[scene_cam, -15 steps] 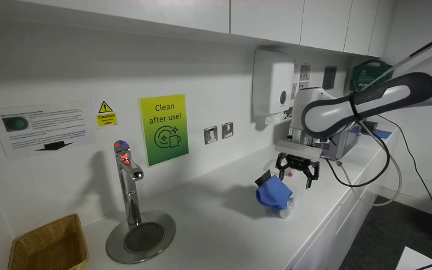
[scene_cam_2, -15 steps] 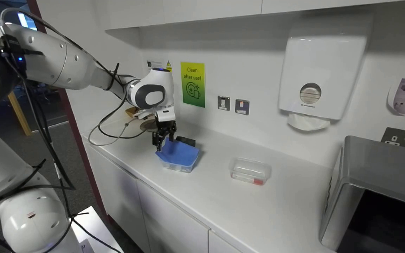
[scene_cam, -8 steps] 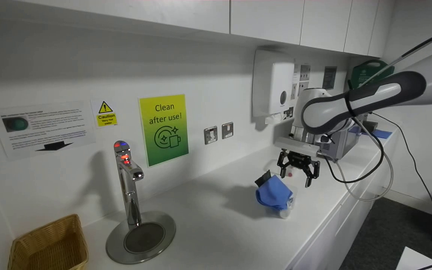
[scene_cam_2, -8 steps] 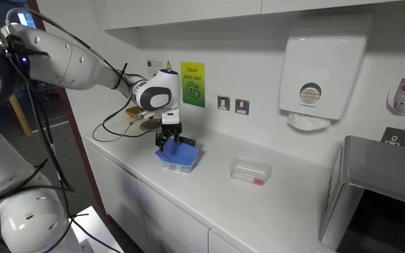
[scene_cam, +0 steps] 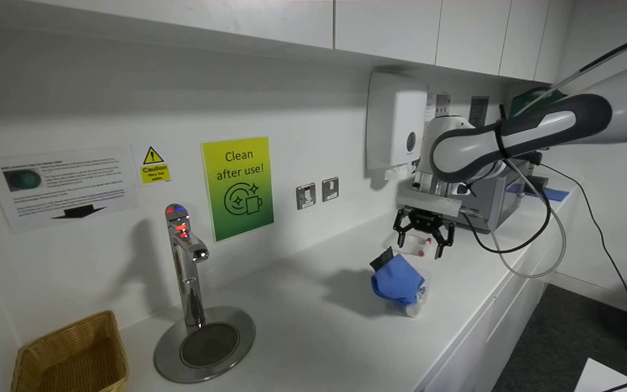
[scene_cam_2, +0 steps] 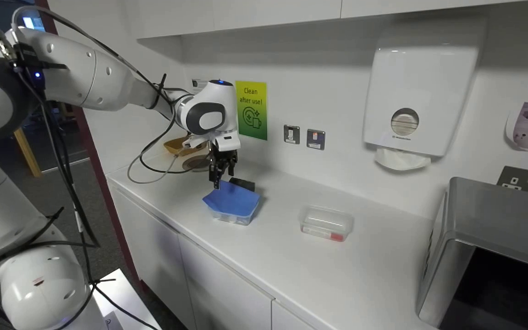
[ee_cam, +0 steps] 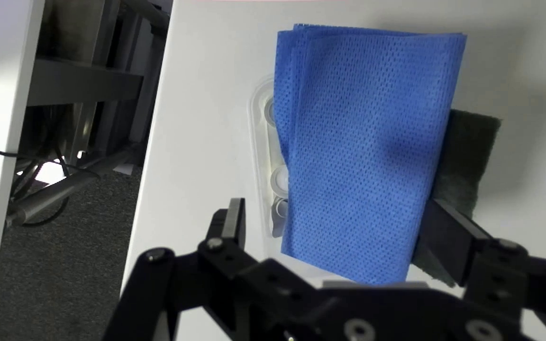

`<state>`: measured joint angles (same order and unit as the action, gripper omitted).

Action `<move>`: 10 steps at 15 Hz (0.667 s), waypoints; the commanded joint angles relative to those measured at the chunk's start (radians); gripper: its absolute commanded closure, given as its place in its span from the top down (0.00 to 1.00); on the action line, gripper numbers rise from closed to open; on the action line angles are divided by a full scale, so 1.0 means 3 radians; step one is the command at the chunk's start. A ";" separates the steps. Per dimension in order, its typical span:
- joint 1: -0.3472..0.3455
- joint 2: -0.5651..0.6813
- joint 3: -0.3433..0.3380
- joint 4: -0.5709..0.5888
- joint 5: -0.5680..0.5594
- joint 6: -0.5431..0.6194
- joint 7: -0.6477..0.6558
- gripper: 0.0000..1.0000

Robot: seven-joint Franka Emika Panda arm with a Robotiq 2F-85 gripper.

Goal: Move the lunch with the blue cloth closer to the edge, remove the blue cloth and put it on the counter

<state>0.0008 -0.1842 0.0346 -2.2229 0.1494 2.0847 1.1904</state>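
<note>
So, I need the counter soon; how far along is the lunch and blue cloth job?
Done: nothing for certain; a strip of counter separates the lunch from the edge, and whether that's close enough, I can't tell. In hand: nothing gripped; the claw hangs open near the blue cloth. Left: lifting off the blue cloth, which lies over the lunch, and laying it on the counter.

Your gripper is black; the cloth in the wrist view is medium blue, dotted with small darker flecks. At its three o'clock you see a blackish-green pad, at nine a clear lunch container. The counter is white, the cleaning sign yellow shading into green.
</note>
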 commanded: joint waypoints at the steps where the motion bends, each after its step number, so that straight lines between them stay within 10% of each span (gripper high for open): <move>1: 0.0028 0.0155 -0.0021 0.0260 0.0144 -0.0233 -0.0464 1.00; 10: 0.0028 0.0235 0.0011 0.0261 0.0246 -0.0216 -0.0630 1.00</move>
<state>0.0119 -0.1139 0.0355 -2.1466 0.2230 2.0228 1.0016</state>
